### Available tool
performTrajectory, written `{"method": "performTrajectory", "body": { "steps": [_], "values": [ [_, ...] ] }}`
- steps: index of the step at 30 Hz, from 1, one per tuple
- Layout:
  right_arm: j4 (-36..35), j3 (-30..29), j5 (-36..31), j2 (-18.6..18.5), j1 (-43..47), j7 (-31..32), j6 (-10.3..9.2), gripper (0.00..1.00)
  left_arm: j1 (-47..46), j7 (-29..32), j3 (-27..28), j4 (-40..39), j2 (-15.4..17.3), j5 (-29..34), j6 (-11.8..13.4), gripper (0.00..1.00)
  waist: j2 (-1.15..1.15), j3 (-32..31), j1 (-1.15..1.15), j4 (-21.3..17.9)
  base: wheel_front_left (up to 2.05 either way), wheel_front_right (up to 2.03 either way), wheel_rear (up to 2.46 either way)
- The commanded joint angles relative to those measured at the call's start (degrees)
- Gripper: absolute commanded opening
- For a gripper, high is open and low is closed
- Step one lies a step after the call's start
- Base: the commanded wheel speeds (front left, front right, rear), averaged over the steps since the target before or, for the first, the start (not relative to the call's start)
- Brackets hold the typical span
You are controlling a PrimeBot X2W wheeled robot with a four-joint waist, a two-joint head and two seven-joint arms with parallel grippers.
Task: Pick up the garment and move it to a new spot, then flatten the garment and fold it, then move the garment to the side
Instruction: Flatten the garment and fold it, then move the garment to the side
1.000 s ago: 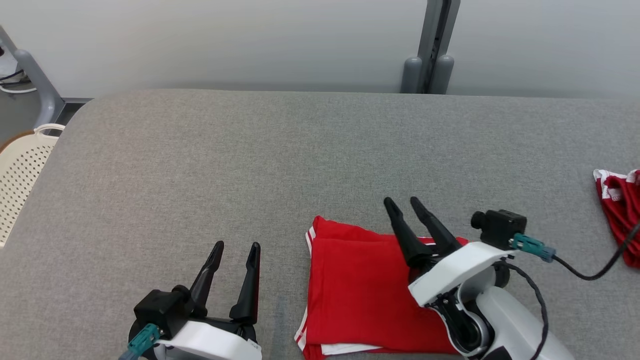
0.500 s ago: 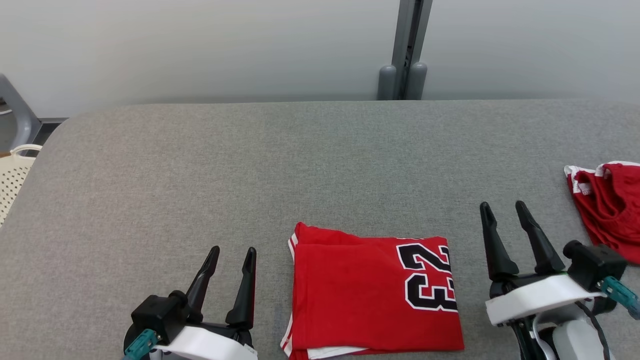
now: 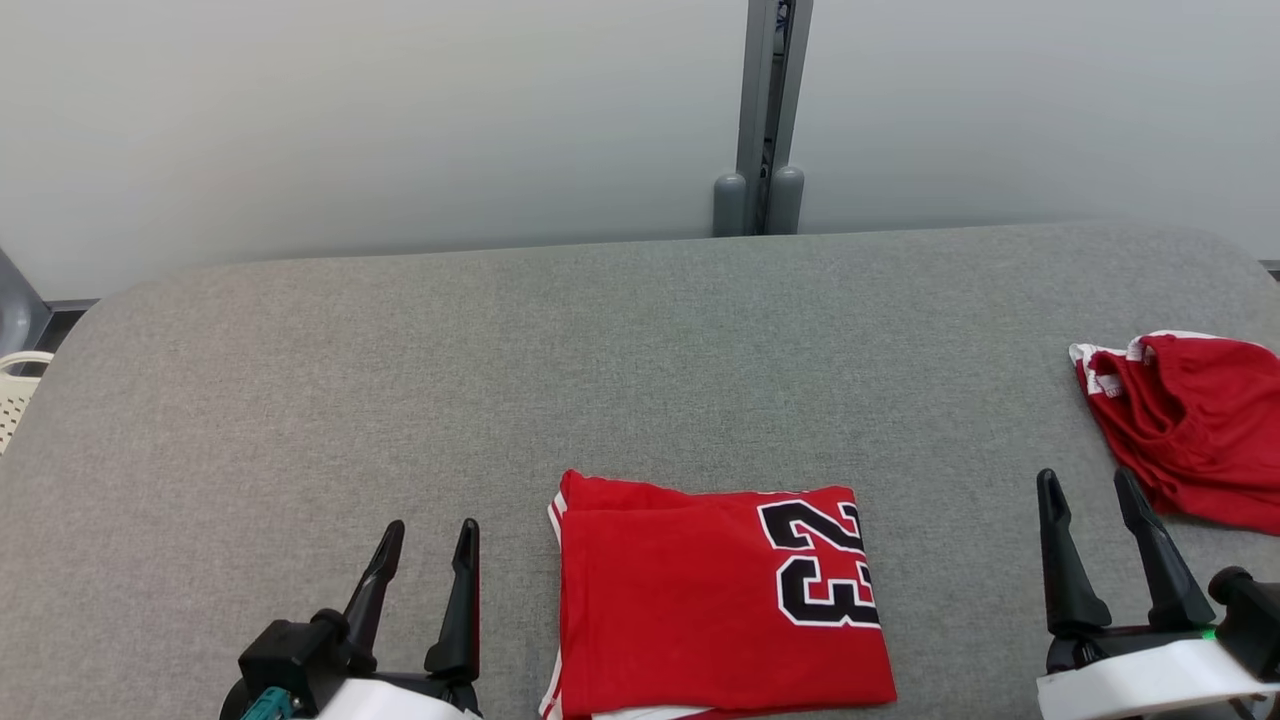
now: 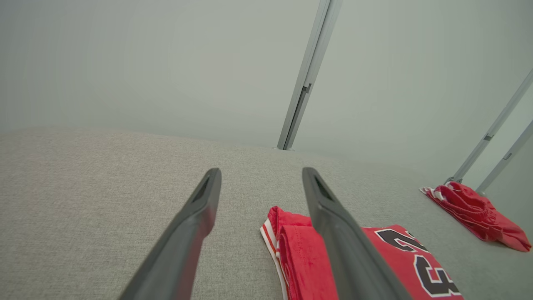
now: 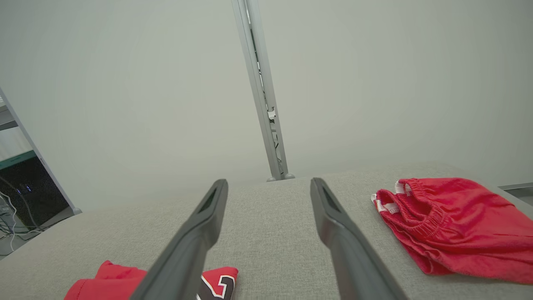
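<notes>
Red cloth with white trim lies folded into a neat rectangle on the near side of the grey table. This jersey is the garment we are handling, and its black number 23 faces up on the side toward our right arm. It sits between our two arms. The left tool hangs near its left edge, fingers spread and holding nothing. The right tool stands further off on the other side, likewise spread and empty. Neither touches the cloth. A second red piece, crumpled shorts, lies well apart at the table's right end, and a pale basket peeks in past the left end.

We judge the folding done and the last step, moving the jersey to the side, not yet done. That step is where things can go wrong. If we pinch only the top layer, the lower layers will lag and the fold will open. The stacked edges on the jersey's left side, plain in the left wrist view, are easy to split that way. If we drag rather than lift, the fabric-covered table will likely catch the underside and bunch it. A one-sided grip would let the free half droop and unfold. We cannot see the table's front edge, so a pull toward us might spill the jersey off. Carried to the right, it might land on the shorts.
</notes>
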Motion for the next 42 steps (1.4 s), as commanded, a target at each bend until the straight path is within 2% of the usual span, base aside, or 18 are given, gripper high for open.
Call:
{"method": "performTrajectory", "body": {
  "steps": [1,34,39,42],
  "values": [
    [-0.37,-0.03,-0.16,-0.20,0.51,-0.52,0.12,1.00,0.52,-0.23,0.46,0.05,0.08,0.45,0.08,1.00,0.00,-0.16,0.00,-0.14,0.00,0.00,0.00],
    [3.95,0.89,-1.31,-0.19,-0.78,-0.97,0.12,1.00,1.49,-0.23,4.05,2.24,-2.36,5.00,-2.52,1.00,0.00,-1.08,0.00,0.55,0.00,0.00,0.00],
    [4.39,0.95,-2.40,-0.18,-1.24,0.80,0.12,1.00,1.20,-0.23,4.21,2.34,-2.63,5.40,-2.66,1.00,0.00,-0.93,0.00,0.80,0.00,0.00,0.00],
    [5.22,1.07,-2.78,-0.18,-2.14,4.11,0.12,1.00,0.91,-0.23,4.30,2.39,-2.78,5.57,-2.79,1.00,0.00,-0.75,0.00,1.07,0.00,0.00,0.00]
  ]
}}
